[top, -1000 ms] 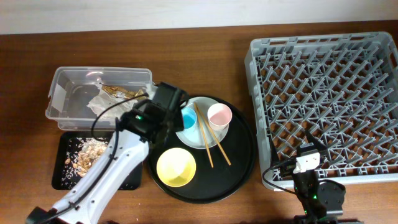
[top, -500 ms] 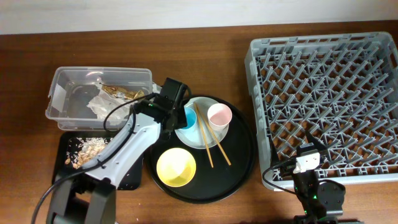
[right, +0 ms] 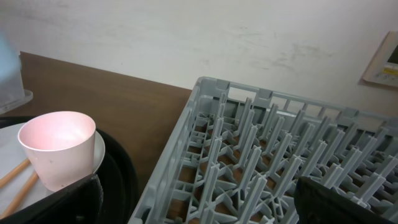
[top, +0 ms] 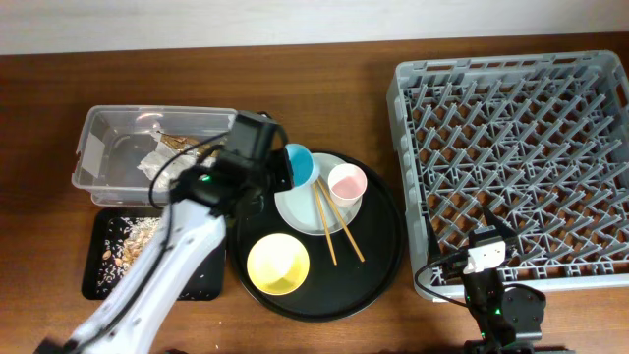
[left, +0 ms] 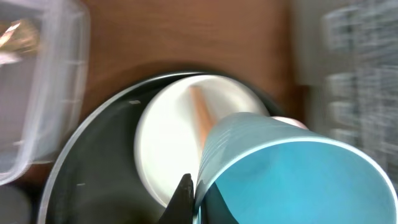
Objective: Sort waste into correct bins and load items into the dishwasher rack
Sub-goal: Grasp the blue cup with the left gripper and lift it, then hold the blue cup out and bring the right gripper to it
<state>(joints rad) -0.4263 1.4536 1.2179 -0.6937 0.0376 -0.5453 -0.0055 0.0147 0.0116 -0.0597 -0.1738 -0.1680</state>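
Left claw tight on light-blue cup

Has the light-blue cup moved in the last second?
Yes. Overhead, the light-blue cup has shifted from the white plate's left part to its far-left rim, held by the left gripper.

My overhead looks down at a slant. Left wrist is close above the white plate; right wrist, low at 5 o'clock, faces 12; all share that plate.

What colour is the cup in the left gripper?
The cup is light blue, brighter blue inside; clearest in the left wrist view.
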